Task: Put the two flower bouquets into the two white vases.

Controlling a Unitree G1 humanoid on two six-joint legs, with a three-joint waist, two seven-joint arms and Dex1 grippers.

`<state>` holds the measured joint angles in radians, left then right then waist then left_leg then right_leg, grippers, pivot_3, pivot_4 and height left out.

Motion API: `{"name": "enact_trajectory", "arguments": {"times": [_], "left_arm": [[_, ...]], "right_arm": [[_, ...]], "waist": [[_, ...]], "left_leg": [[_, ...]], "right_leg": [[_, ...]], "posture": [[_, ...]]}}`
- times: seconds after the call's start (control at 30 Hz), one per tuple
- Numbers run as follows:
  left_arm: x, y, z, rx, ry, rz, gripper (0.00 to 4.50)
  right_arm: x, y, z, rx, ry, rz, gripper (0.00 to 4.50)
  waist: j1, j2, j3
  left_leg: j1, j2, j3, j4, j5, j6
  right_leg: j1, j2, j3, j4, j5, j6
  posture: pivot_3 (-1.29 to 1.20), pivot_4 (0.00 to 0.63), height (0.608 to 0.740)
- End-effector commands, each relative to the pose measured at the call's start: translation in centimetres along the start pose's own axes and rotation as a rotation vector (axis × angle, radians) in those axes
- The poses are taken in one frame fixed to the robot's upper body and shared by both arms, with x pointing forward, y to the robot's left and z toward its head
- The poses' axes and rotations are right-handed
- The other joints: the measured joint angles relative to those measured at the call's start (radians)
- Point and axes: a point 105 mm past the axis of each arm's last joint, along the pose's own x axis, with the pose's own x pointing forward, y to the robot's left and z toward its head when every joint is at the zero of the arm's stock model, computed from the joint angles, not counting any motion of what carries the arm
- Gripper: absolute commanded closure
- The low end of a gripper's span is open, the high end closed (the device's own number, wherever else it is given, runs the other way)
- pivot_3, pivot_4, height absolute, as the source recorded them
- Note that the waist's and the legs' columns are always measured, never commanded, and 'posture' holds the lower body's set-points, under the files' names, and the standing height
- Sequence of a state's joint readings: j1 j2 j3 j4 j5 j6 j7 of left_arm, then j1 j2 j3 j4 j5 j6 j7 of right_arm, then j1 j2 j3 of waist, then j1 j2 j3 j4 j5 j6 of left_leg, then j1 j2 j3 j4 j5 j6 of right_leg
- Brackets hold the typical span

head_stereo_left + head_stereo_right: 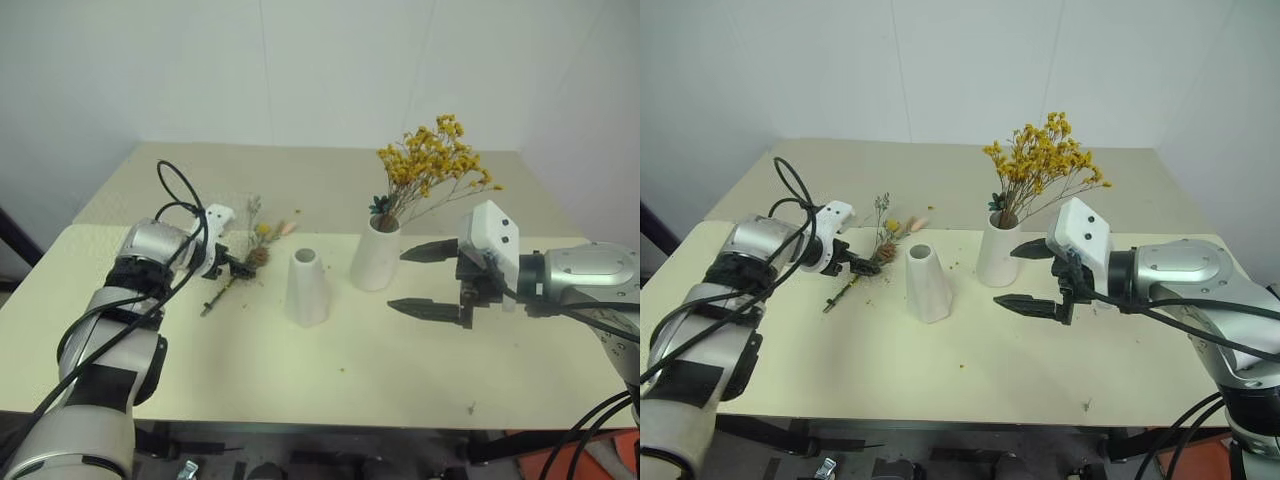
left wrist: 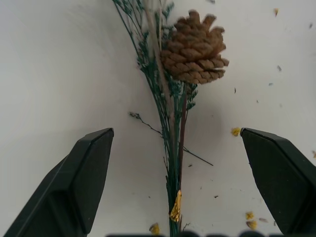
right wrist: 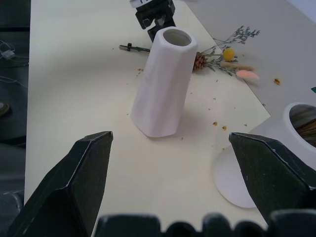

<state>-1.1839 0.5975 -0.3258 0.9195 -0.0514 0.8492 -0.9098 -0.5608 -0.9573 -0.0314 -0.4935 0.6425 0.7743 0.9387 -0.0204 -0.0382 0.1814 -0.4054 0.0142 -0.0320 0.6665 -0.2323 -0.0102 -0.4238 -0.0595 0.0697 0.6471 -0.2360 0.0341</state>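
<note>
On the table's [image 1: 120, 300] left side, left gripper [image 2: 180, 182] hangs over the thin sprig [image 1: 243, 262], jaws spread wide and empty, one finger either side of the stem. Sprig lies flat on the table: cut end toward the near left, pine cone [image 2: 193, 48] and foliage toward the far right, so the long axis runs diagonally, roughly along the gripper's view and crosswise to its closing direction. A gold band [image 2: 175, 207] wraps the stem low down.

Centre: slim cone vase [image 1: 307, 287] upright, mouth empty, just right of the sprig. Next right, wider vase [image 1: 377, 255] already carries the yellow bouquet [image 1: 432, 165], which leans right.

Right: right gripper [image 1: 432, 280] held above the table beside the wider vase, fingers fully apart, nothing in them.

Risks, as judged:
- stem is thin; closing could miss it or pin it against the table, snapping it or shedding more crumbs
- a grip too near the cone leaves little stem free to enter the narrow mouth
- narrow mouth and light vase: an off-centre insertion could tip it
</note>
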Motion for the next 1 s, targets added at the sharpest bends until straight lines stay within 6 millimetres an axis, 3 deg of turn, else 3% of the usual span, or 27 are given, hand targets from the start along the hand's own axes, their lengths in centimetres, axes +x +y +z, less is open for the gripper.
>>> {"name": "enact_trajectory", "arguments": {"times": [0.03,0.27,0.73,0.87,1.0], "left_arm": [[-0.3,0.2,0.7,0.066,0.016,0.010,0.00],[0.7,0.4,0.5,0.056,0.031,0.047,0.00],[1.2,0.1,1.0,0.084,0.015,0.039,4.49],[1.2,0.5,1.2,0.083,-0.012,0.074,4.49],[-0.1,2.1,3.7,0.066,-0.190,0.186,4.49]], "right_arm": [[-0.7,-0.6,0.6,-0.017,-0.016,-0.055,0.02],[-0.5,-0.9,0.1,-0.002,-0.011,-0.086,0.02],[-0.8,-0.6,0.7,-0.031,-0.018,-0.068,0.00],[-0.8,-0.6,0.8,-0.036,-0.015,-0.065,0.00],[-1.0,-0.7,0.9,-0.037,-0.015,-0.072,0.00]], "waist": [[0.000,0.000,0.000],[0.003,0.000,0.000],[0.004,0.000,0.000],[0.004,0.000,0.000],[0.004,0.000,0.000]], "left_leg": [[0.000,0.000,0.000,0.000,0.000,0.000],[0.000,0.000,0.000,0.001,0.000,0.000],[0.000,0.000,-0.001,0.002,0.000,0.000],[0.000,0.000,-0.001,0.002,0.000,0.000],[-0.001,0.000,-0.001,0.002,0.000,0.000]], "right_leg": [[0.000,0.000,0.000,0.000,0.000,0.000],[0.001,0.000,0.000,0.001,0.000,0.000],[0.001,0.000,0.000,0.001,0.000,0.000],[0.001,0.000,0.000,0.001,0.000,0.000],[0.000,0.000,0.000,0.001,0.000,0.000]], "posture": [[0.00,0.150,0.740],[0.00,0.150,0.740],[0.00,0.150,0.740],[0.00,0.150,0.740],[0.00,0.150,0.740]]}}
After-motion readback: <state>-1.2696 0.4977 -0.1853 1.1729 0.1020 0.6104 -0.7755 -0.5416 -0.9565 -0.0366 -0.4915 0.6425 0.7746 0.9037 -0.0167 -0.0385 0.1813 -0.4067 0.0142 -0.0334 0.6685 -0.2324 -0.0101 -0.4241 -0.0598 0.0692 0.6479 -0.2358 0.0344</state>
